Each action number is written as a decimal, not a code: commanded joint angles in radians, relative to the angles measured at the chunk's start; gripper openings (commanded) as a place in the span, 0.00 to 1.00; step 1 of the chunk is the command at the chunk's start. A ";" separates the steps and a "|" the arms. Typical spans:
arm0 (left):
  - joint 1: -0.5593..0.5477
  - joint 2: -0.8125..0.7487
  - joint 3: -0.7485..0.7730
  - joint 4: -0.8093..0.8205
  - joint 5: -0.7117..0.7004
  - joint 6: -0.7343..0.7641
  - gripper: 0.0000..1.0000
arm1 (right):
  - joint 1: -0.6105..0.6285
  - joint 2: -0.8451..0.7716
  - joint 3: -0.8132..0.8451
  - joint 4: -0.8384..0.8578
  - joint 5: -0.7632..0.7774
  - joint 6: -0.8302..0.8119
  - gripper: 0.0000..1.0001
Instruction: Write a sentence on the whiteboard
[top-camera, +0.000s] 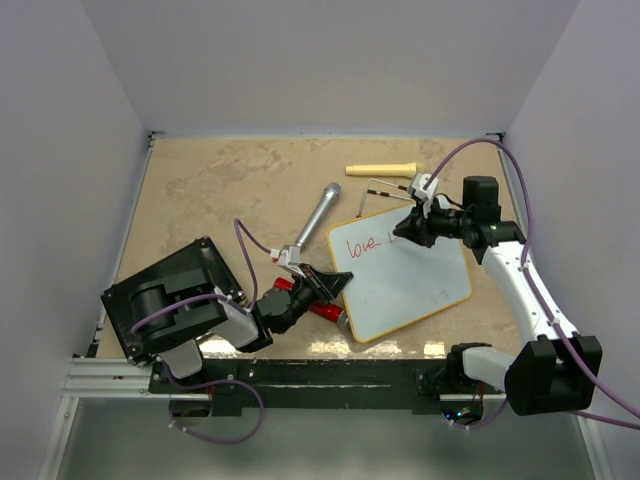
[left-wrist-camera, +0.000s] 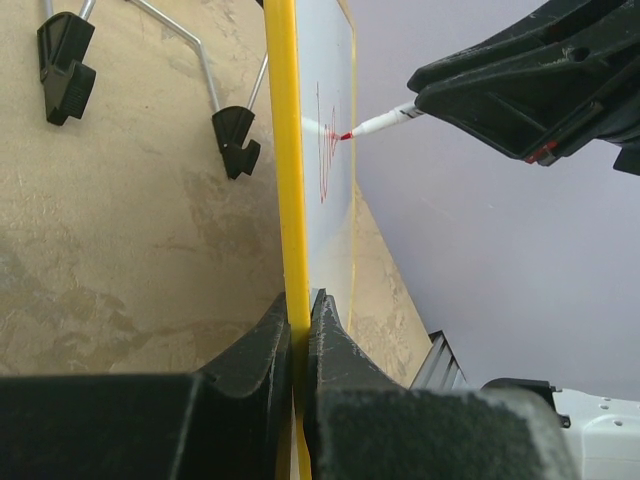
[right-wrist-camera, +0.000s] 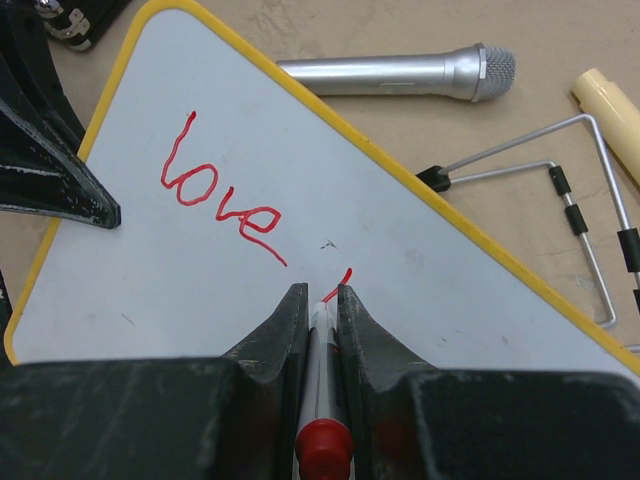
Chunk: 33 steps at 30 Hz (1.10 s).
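- Top external view: the whiteboard (top-camera: 410, 285) lies right of the counter's (top-camera: 200, 190) centre, its long axis roughly left-right, the right end slightly farther.
- Its sentence (right-wrist-camera: 225, 195), only "love" so far, runs along that axis from the far-left corner.
- Its left edge is pinched in the closed left pincer (left-wrist-camera: 300, 305).
- Clamped in the right pincer (right-wrist-camera: 320, 295), a marker (right-wrist-camera: 320, 345) points its tip onto the board after "love".

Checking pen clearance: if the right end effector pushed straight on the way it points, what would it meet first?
The whiteboard, just after "love"; the marker in the right end effector seems to touch it.
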 joint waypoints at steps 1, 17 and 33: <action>-0.008 0.024 -0.002 0.017 0.014 0.159 0.00 | 0.003 0.000 0.014 -0.064 -0.009 -0.054 0.00; -0.008 0.025 -0.007 0.026 0.020 0.164 0.00 | 0.003 -0.001 0.034 0.156 0.093 0.137 0.00; -0.008 0.039 -0.005 0.040 0.026 0.166 0.00 | 0.003 0.005 0.026 -0.070 0.058 -0.057 0.00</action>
